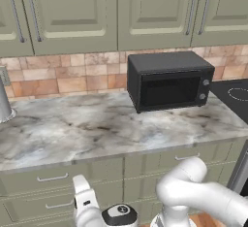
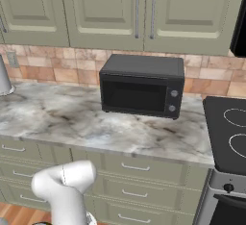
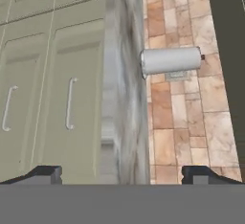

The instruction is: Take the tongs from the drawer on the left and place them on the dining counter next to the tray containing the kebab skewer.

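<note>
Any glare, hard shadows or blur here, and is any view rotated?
Left and right base views: flat even rendered light, no glare, soft low-resolution edges, faint shadow under the microwave. Hand view: rolled sideways, so the counter edge runs vertically, with the paper towel roll lying horizontal.

Black microwave (image 1: 169, 80) on marble worktop (image 1: 87, 129), stovetop (image 2: 229, 132) beside, cabinets (image 1: 72, 12) above.

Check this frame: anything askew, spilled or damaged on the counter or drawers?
Nothing stands out. The microwave sits upright on the marble counter with its door shut. The drawers below are all closed and the upper cabinets are shut. No spills show. The paper towel roll only looks sideways because the hand view is rolled.
</note>
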Robot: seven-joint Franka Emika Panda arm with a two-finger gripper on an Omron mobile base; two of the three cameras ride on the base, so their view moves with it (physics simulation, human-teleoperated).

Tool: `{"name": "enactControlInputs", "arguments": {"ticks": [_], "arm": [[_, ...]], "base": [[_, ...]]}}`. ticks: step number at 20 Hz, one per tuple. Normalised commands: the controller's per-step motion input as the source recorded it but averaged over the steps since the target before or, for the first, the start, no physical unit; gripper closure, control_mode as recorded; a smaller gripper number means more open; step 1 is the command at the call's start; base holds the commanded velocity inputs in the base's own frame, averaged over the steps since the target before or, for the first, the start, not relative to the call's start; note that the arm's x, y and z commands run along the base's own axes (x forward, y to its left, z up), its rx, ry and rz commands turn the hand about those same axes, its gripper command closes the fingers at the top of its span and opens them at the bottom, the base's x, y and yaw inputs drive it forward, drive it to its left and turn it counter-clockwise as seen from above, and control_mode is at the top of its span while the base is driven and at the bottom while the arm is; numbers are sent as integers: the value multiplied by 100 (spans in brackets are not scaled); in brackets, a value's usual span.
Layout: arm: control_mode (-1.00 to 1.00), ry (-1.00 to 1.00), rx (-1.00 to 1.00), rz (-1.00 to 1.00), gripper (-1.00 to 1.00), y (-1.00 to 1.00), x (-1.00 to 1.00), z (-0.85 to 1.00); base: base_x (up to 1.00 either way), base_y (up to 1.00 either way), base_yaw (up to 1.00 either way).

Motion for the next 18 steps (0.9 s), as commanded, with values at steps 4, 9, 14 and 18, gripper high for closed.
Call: {"name": "enactControlInputs", "arguments": {"ticks": [4,9,14,18], "arm": [[-100,-24,-12,-4,-100,29,2,-26],[-100,-19,-11,-17,-100,41,0,-19],[-100,-6,-1,-24,-100,40,11,-2],[-100,0,0,0,-100,0,3,0]], "base": [[0,0,0],[0,0,0],[0,0,0],[0,0,0]]}}
